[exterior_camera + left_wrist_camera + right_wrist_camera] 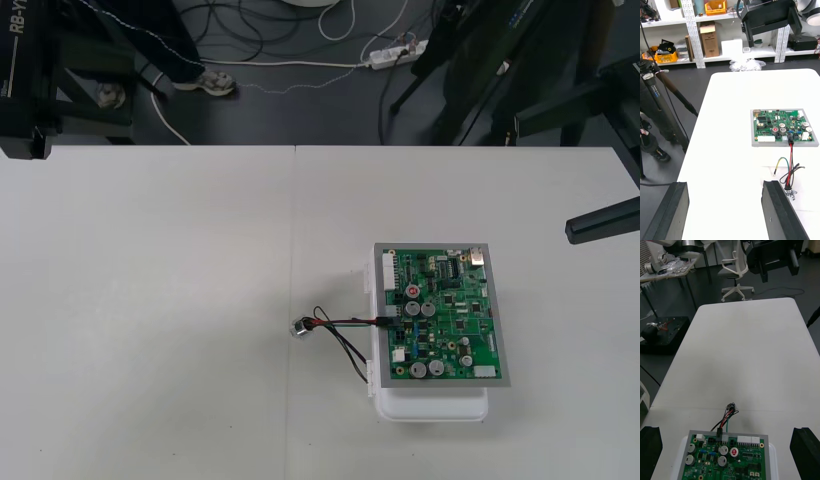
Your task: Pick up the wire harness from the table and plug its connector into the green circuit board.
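Open table (150, 300) around board (440, 315); harness (335, 328) alongside

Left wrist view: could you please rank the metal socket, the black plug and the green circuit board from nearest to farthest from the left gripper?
1. Metal socket: on the table, well below the open left gripper.
2. Black plug: up the wires, at the board's near edge.
3. Green circuit board: its body lies beyond the plug.

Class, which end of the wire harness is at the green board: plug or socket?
The black plug, seated at the board's edge; the metal socket lies on the table.
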